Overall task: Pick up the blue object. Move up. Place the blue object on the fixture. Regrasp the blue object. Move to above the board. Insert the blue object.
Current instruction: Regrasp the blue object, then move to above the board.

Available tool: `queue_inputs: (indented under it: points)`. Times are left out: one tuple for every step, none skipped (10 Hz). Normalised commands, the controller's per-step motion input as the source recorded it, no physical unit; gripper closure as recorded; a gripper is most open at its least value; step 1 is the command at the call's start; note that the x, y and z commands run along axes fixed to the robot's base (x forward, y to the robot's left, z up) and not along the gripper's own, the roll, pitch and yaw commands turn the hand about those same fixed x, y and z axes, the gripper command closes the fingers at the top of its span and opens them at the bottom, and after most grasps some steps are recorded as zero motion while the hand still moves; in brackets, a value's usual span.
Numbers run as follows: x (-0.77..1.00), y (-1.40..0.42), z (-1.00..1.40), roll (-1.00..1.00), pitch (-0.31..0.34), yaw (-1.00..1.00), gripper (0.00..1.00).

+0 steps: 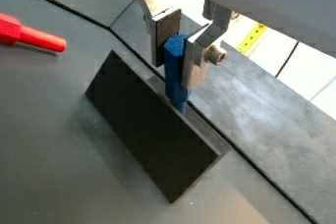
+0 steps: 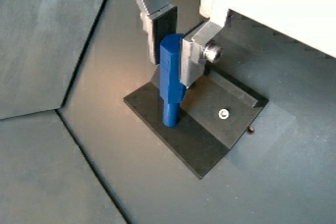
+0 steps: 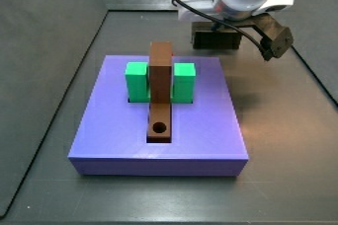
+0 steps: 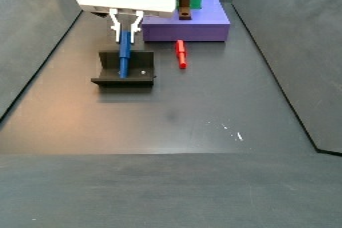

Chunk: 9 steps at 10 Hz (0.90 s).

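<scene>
1. The gripper (image 2: pixel 178 43) pinches the upper part of the blue object (image 2: pixel 172 81), which leans at a slant in the fixture (image 2: pixel 217 130).
2. It looks stiff, light and smooth; I judge a mid-shaft hold best.
3. One blue object, one fixture, one board (image 3: pixel 211 135) with two green blocks (image 3: pixel 136 82).

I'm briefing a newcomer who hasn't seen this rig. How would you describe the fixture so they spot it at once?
Start at the lavender board at the far end of the dark floor. Beside it, under the gripper, sits the fixture, a small dark bracket on a base plate. Unlike the red piece next to it, it has the blue peg leaning in it.
</scene>
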Motion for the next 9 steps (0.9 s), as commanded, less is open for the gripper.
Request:
queue_inputs:
  points:
    - [0.0,0.0,0.0,0.0,0.0,0.0,1.0]
    - [0.0,0.0,0.0,0.0,0.0,0.0,1.0]
    - [0.0,0.0,0.0,0.0,0.0,0.0,1.0]
    - [0.0,0.0,0.0,0.0,0.0,0.0,1.0]
    - [0.0,0.0,0.0,0.0,0.0,0.0,1.0]
    - [0.0,0.0,0.0,0.0,0.0,0.0,1.0]
    - [0.0,0.0,1.4,0.0,0.0,0.0,1.0]
    - [0.02,0.04,1.4,0.05,-0.029,0.01,1.0]
    - [-0.01,0.05,1.4,-0.03,-0.057,-0.02,1.0]
